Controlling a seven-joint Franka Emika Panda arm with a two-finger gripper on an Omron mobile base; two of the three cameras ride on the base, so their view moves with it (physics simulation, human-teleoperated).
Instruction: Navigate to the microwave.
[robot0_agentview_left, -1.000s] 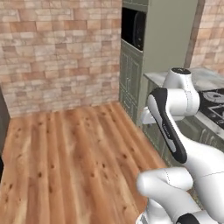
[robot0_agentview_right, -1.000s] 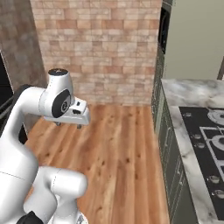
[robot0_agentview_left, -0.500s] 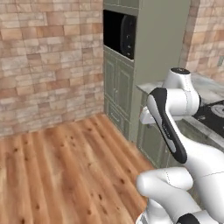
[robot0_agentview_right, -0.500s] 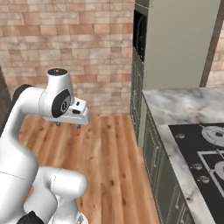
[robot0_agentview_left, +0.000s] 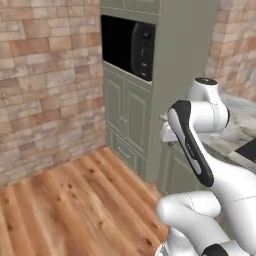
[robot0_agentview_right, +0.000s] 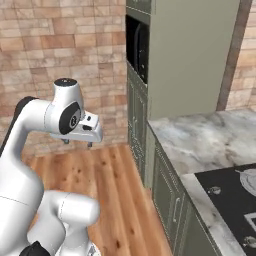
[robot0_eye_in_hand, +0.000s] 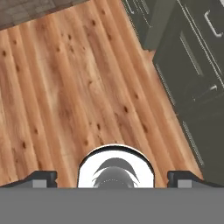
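Item: microwave (robot0_agentview_left: 129, 46), black, built into the sage-green cabinet column (robot0_agentview_left: 175, 75); upper centre of our left base view, upper centre of the right base view, seen edge-on. Below it, panelled cabinet doors (robot0_agentview_left: 125, 112). Brick wall (robot0_agentview_left: 45, 75) at left. Wooden floor (robot0_agentview_left: 75, 205) across the lower left. Marble counter (robot0_agentview_right: 200, 135) at the right of the right base view, black cooktop (robot0_agentview_right: 235, 190) at lower right. Our gripper (robot0_agentview_right: 77, 143), centre left, hangs over the floor, holding nothing; fingers (robot0_eye_in_hand: 43, 178) spread wide apart.
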